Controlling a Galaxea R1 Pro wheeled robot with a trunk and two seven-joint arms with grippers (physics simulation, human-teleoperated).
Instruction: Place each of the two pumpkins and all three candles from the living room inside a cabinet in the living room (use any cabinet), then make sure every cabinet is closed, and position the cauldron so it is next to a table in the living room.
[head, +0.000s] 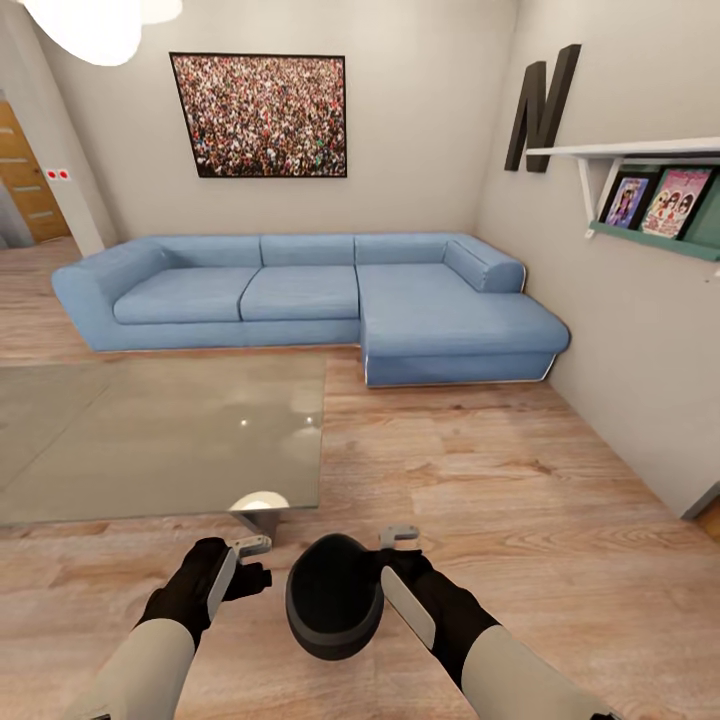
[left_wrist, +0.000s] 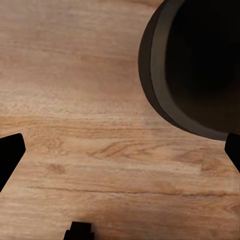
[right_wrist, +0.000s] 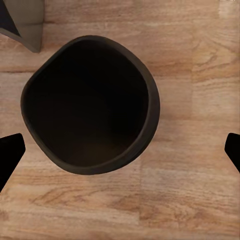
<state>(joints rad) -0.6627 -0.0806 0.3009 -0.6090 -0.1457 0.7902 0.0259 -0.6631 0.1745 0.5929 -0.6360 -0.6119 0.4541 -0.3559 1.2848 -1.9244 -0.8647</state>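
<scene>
Black cauldron (head: 335, 609) on floor just short of glass table (head: 150, 430) — between both open grippers, R gripper (head: 400, 545) nearer, L gripper (head: 250, 558) apart.

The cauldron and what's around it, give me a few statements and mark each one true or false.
1. The cauldron sits on the wooden floor. True.
2. It stands on the glass table. False: it is on the floor near the table's corner.
3. The cauldron holds a pumpkin. False: the right wrist view shows a dark inside with nothing in it.
4. A blue sofa stands beyond the table. True.
5. The left tool grips the cauldron. False: it is beside it, apart.
</scene>
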